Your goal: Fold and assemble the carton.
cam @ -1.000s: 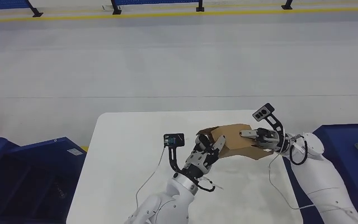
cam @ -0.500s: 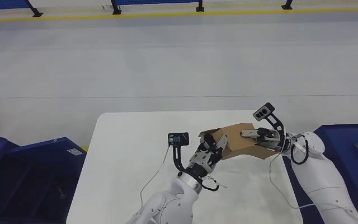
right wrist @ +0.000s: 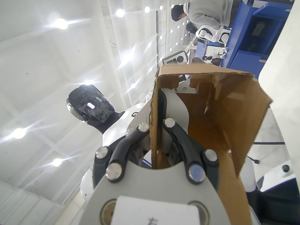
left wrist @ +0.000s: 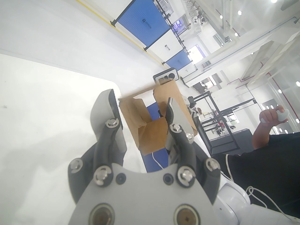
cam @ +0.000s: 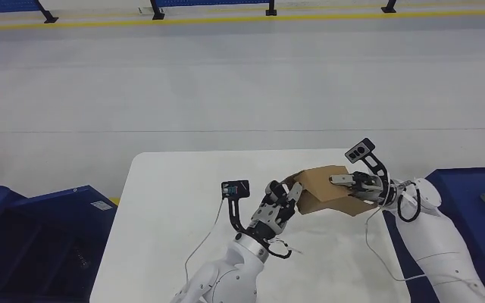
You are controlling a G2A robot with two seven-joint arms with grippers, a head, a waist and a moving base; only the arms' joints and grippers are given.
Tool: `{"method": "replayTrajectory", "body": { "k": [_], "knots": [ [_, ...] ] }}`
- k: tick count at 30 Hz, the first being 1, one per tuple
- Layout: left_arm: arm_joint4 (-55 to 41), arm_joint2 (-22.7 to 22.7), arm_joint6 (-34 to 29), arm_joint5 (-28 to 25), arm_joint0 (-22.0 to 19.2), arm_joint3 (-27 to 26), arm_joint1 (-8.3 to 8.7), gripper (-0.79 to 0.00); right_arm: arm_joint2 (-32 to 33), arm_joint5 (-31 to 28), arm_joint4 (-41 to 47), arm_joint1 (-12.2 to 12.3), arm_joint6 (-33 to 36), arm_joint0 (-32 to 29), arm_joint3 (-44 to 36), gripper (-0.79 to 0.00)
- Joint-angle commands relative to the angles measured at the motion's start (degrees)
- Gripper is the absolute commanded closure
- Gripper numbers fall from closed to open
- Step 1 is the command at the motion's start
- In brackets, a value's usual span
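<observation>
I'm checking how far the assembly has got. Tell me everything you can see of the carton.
The carton is plain brown corrugated cardboard, partly erected: its walls form an open tube, and the notched end flaps are not folded shut. It is held tilted over the white table, apparently clear of its surface. The right gripper is shut on the edge of one side wall. The left gripper, fingers open, straddles the flaps at the opposite end, one fingertip seemingly touching an edge. No tape shows.

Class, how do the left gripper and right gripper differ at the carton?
Left gripper: open, fingers either side of carton flaps; right gripper: shut on a carton wall. Left gripper at one end, right gripper at the other. Both meet one carton.
</observation>
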Motion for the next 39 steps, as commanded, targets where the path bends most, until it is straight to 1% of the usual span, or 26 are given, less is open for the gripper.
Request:
{"method": "replayTrajectory", "body": {
  "k": [1,10,15,16,17,18,19,21,25,26,27,29,30,31,32,33,34,36,37,39],
  "knots": [
    [0.1,0.2,-0.1,-0.1,-0.2,0.3,-0.11,-0.36,0.0,0.2,-0.3,0.0,0.0,0.0,-0.3,0.0],
    [1.2,1.4,0.0,0.0,-1.0,0.3,-0.71,-0.357,-0.2,0.2,-1.1,-0.2,-0.2,-0.3,-0.5,0.0],
    [1.3,0.0,0.2,0.3,0.0,-0.4,-0.66,-0.385,0.4,0.2,-0.3,-0.3,0.0,-0.1,0.5,0.0],
    [1.3,-0.4,0.4,0.3,0.3,-0.6,-0.62,-0.434,0.6,0.2,-0.1,-0.3,0.0,-0.1,0.6,0.0],
    [1.3,-0.8,0.5,0.1,0.7,-0.9,-0.57,-0.44,0.7,0.2,0.0,-0.3,0.0,0.0,0.7,0.0],
    [1.1,-1.2,0.6,-0.2,1.0,-1.2,-0.53,-0.428,0.8,0.1,-0.1,-0.3,0.0,0.0,0.8,0.0],
    [1.2,-1.4,0.7,-0.5,1.4,-1.4,-0.47,-0.428,0.8,0.1,0.0,-0.3,0.0,0.0,0.9,0.0],
    [1.3,-1.8,0.7,-1.5,2.1,-2.0,-0.34,-0.462,0.8,0.7,0.7,-0.4,0.0,-0.1,1.0,0.0],
    [2.7,-2.9,0.6,-4.3,3.4,-3.9,0.08,-0.483,0.5,3.5,3.1,-0.6,0.0,0.5,2.1,0.0],
    [3.3,-3.5,1.2,-5.1,3.9,-4.8,0.23,-0.477,0.4,4.3,3.7,-0.6,0.0,0.7,2.5,0.0],
    [3.6,-4.2,2.0,-6.2,4.6,-5.9,0.39,-0.422,0.3,5.0,4.0,-0.6,0.0,1.0,2.9,0.0],
    [4.6,-6.3,4.1,-8.4,5.9,-8.1,0.74,-0.446,-0.3,7.6,5.2,-0.6,0.0,1.4,3.3,0.0],
    [5.2,-7.4,5.0,-9.4,6.5,-8.9,0.93,-0.44,-0.6,8.6,5.1,-0.5,0.0,1.7,3.2,0.0],
    [6.2,-8.5,5.2,-9.7,6.9,-9.4,1.11,-0.486,-1.0,9.5,4.8,-0.4,0.0,1.8,3.0,0.0],
    [7.6,-9.3,4.4,-9.8,7.0,-9.5,1.3,-0.496,-1.5,11.0,4.9,-0.3,0.0,1.8,2.7,0.0],
    [9.4,-10.1,3.1,-9.7,6.6,-9.3,1.47,-0.48,-2.1,12.5,5.3,-0.2,0.0,1.9,2.3,0.0],
    [11.5,-10.6,1.1,-9.3,5.9,-8.7,1.61,-0.462,-2.7,14.3,5.5,0.0,0.0,1.9,1.9,0.0],
    [15.1,-10.7,-3.5,-9.0,3.9,-7.7,1.79,-0.459,-3.7,16.9,6.4,0.4,0.0,2.0,1.3,0.0],
    [16.0,-10.8,-4.9,-8.8,2.9,-7.2,1.79,-0.437,-4.3,18.4,7.1,0.6,0.0,2.0,1.1,0.0],
    [18.5,-10.9,-7.3,-8.2,1.1,-6.0,1.79,-0.462,-5.1,20.4,8.4,1.1,0.0,2.0,0.8,0.0]
  ]
}}
